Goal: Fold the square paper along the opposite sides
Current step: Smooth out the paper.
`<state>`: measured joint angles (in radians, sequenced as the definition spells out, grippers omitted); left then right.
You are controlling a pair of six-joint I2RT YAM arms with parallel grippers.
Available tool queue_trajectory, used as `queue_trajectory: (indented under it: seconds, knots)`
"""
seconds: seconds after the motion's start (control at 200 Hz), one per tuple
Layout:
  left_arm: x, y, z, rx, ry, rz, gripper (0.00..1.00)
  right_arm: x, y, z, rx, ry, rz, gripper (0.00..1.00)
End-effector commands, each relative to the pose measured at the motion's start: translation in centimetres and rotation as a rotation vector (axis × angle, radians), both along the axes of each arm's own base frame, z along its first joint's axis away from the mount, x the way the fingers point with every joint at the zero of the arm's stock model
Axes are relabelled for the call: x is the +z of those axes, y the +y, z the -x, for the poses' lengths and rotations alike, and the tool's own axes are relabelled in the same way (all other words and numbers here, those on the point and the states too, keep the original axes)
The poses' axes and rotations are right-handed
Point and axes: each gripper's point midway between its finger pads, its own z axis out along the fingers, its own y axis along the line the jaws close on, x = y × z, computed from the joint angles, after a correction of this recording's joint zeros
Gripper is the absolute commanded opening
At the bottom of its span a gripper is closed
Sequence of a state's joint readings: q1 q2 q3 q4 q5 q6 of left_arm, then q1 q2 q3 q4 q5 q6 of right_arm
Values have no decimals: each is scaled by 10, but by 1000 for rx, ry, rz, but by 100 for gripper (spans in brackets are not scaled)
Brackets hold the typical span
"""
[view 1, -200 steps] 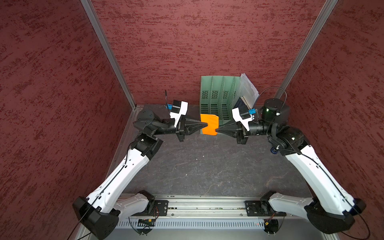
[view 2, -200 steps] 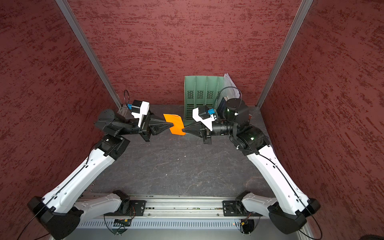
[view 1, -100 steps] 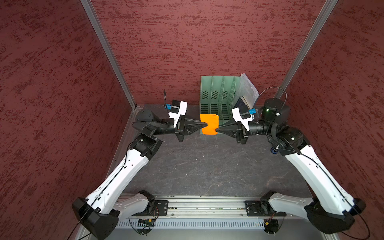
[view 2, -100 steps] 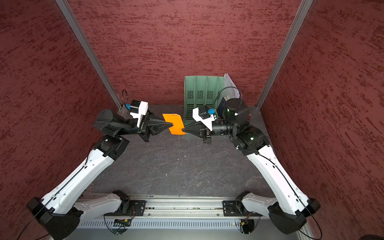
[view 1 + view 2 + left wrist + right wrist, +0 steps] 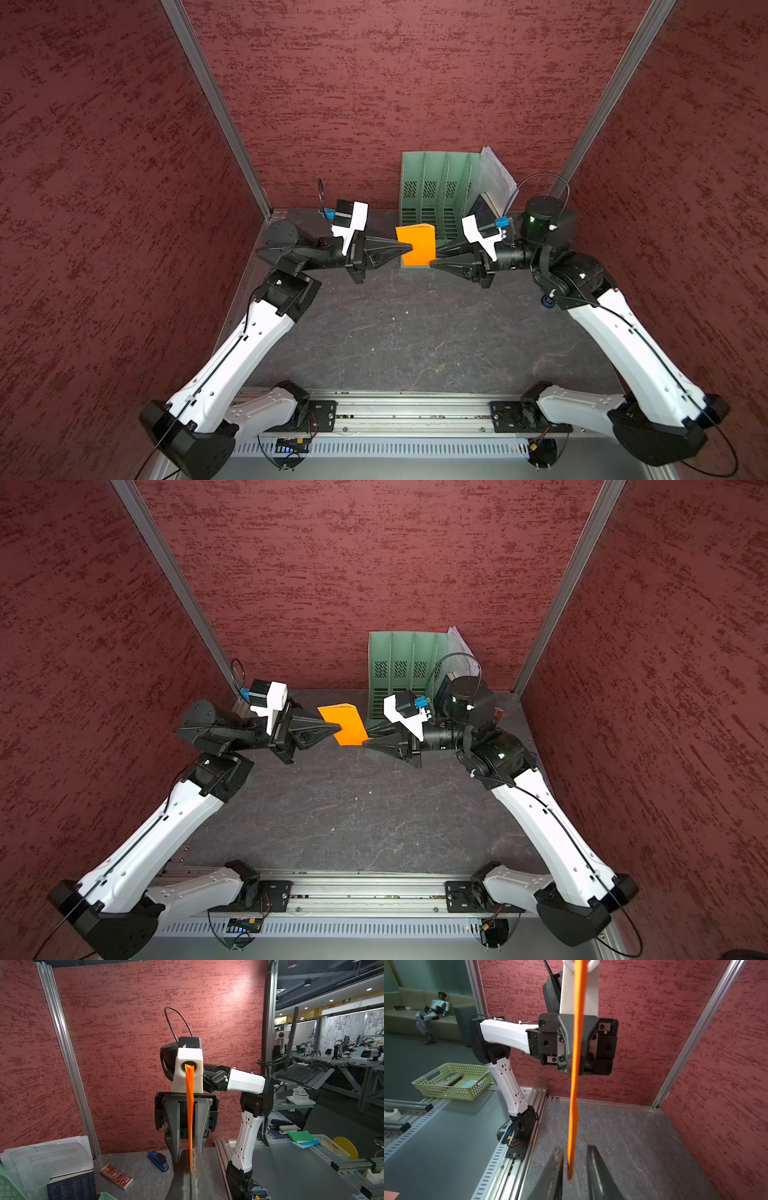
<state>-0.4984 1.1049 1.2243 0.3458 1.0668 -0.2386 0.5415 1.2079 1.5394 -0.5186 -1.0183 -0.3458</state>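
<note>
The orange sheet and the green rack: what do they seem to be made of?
Orange sheet: probably thin matte paper; edge-on in the wrist views it is very thin and bends slightly. Green rack: likely moulded plastic with a dull finish; its walls have regular slotted holes.

Orange square paper [image 5: 417, 245], folded double
It hung upright in mid-air as a narrow rectangle, its two layers slightly parted along one edge.

A robotics lab: workbenches [image 5: 340, 1065], a humanoid robot [image 5: 432, 1012].
</note>
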Motion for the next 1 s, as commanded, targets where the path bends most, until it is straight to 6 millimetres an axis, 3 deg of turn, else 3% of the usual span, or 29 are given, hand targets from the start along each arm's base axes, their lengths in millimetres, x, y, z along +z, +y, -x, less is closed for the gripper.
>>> queue_trajectory:
  seconds: [0.0, 0.02, 0.24, 0.28, 0.311, 0.336, 0.366, 0.516, 0.571, 0.666, 0.992]
  knots:
    - [18, 7, 8, 12, -50, 35, 0, -4, 1, -2, 7, 18, 5, 5]
    - [18, 7, 9, 12, -50, 35, 0, -4, 1, -2, 8, 18, 4, 0]
    - [18, 7, 9, 12, -52, 34, 0, -3, 1, -2, 2, 16, 2, 0]
    - [18, 7, 9, 13, -52, 34, 0, -3, 1, -2, -1, 15, 2, 12]
    - [17, 7, 8, 15, -51, 35, 0, -4, 1, -3, -4, 16, 3, 14]
    - [18, 7, 9, 15, -53, 36, 0, -5, 1, -3, -3, 17, 4, 12]
    - [18, 7, 8, 16, -53, 37, 0, -5, 1, -4, -4, 18, 4, 0]
    - [17, 7, 8, 18, -49, 36, 0, -4, 0, -3, -10, 10, 7, 0]
    - [15, 7, 8, 22, -48, 34, 0, -4, -1, -3, -19, 5, 9, 34]
    - [11, 7, 5, 34, -35, 26, 0, -2, -4, -1, -35, -12, 7, 61]
    - [-14, 4, -18, 112, 69, -3, 0, 11, -27, 7, -179, -118, 6, 84]
